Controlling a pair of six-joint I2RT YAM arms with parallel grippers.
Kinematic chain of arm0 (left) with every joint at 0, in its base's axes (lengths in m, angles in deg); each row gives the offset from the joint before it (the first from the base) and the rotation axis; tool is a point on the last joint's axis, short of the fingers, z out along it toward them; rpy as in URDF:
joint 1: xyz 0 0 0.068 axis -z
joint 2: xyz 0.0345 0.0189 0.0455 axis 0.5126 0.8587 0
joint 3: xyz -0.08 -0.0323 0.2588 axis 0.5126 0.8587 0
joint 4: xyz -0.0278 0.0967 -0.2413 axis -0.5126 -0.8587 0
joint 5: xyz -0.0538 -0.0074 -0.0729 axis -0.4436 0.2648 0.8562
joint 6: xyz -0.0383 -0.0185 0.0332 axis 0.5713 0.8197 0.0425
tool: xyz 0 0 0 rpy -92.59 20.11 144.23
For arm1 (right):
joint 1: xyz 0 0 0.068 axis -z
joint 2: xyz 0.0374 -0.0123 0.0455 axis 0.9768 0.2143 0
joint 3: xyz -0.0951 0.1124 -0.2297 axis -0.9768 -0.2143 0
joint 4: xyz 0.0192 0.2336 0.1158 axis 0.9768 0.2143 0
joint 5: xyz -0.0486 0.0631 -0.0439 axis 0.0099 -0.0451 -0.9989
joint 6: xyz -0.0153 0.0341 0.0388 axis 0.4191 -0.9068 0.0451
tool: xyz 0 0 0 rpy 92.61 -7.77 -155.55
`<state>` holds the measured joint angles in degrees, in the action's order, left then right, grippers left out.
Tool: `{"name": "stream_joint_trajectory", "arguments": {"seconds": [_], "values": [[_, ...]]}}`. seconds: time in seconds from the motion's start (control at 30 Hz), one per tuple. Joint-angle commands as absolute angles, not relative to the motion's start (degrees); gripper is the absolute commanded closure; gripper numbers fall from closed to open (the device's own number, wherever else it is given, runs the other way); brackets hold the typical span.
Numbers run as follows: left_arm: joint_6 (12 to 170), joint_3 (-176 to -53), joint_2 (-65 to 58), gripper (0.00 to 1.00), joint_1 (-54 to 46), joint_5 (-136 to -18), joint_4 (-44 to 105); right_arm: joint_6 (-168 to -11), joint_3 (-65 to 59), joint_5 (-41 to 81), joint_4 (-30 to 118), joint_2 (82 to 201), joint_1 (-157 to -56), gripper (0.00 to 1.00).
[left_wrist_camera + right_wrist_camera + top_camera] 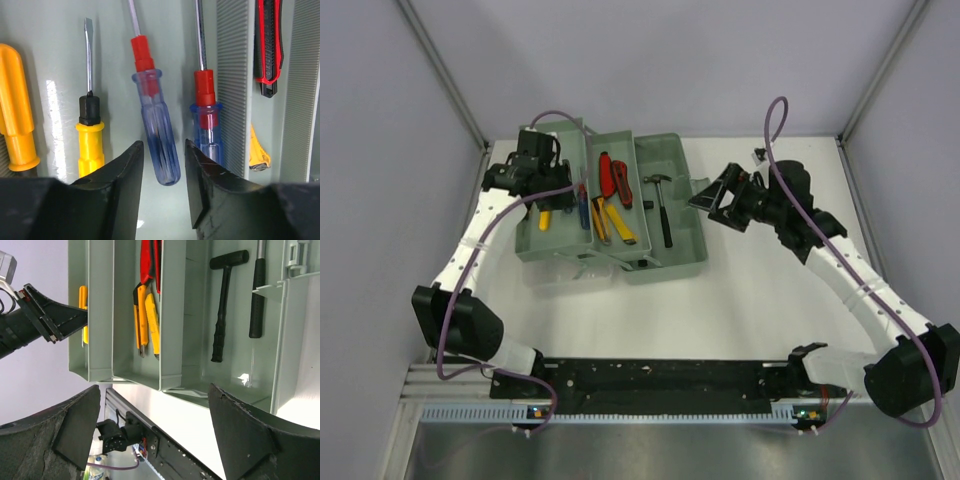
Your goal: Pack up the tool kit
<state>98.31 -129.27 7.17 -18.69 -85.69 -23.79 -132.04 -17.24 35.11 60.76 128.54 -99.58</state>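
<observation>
Over the left tray [532,242] of the open toolbox [685,250] on the worktop [760,295], the left pincer [163,145] hangs above a blue-handled screwdriver [152,110], jaws parted narrowly and gripping nothing. That tool looks light and rigid, and its glossy plastic handle is likely slippery. Mid-handle, squeezed across its width, seems the best hold. Beside the box, the right pincer [155,390] gapes wide and empty.

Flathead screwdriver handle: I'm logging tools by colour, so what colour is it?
Flathead screwdriver handle: yellow, with black collar; best in left wrist view.
</observation>
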Motion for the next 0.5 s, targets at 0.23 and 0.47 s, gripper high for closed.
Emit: {"name": "stream_joint_trajectory", "arguments": {"seconds": [0.23,0.47], "values": [[99.2,-131.7,1.9,0.42,-18.8,-87.0,-24.4,-131.8,-17.2,34.1,61.5,127.2,-98.8,0.15],[102.1,-134.6,-4.7,0.33,-23.4,-95.7,-20.8,-130.9,-17.1,33.6,62.1,127.4,-98.4,0.15]]}}
